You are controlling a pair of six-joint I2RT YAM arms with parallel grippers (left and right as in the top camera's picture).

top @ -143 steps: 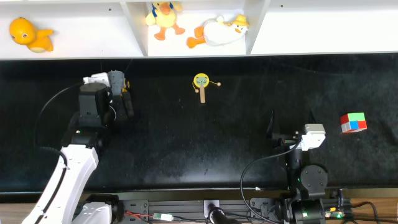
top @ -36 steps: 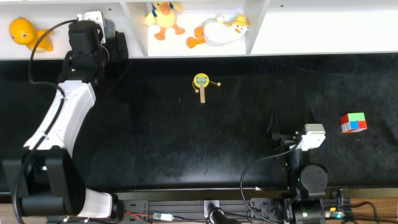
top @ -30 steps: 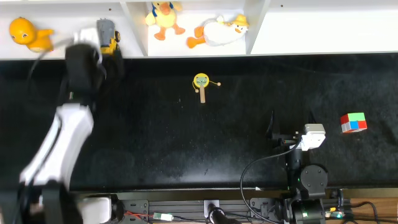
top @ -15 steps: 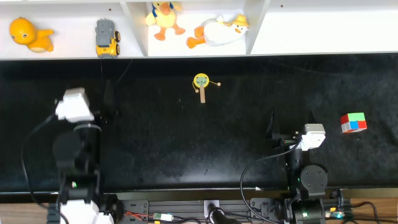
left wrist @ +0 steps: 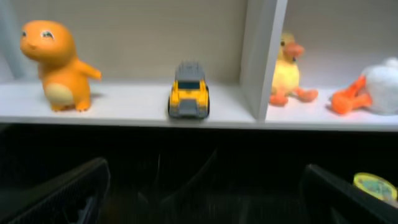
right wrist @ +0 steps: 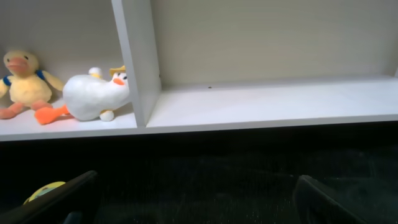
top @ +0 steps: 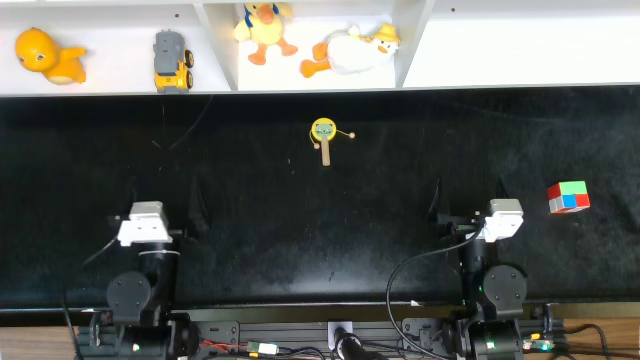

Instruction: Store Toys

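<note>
Along the top edge of the overhead frame, a white shelf (top: 500,50) is holding the toys already stored. An orange figure (top: 48,55) and a yellow toy truck (top: 171,60) are sitting in the upper-left compartment. A yellow duck plush (top: 264,30) and a white goose plush (top: 352,50) are sitting in the middle one.

Two toys are lying on the black desk (top: 300,230): a small rattle drum (top: 324,135) just above centre, and a coloured cube (top: 568,197) at the right edge.

The left gripper (left wrist: 202,186) is moving at the lower left and the right gripper (right wrist: 196,193) is resting at the lower right. Both are holding their fingers spread wide, gripping nothing.

The work seems to be between toys. The next move is probably calling for one arm to reach out, close on the rattle drum or the cube, and carry it to the shelf, perhaps to the vacant upper-right compartment.
</note>
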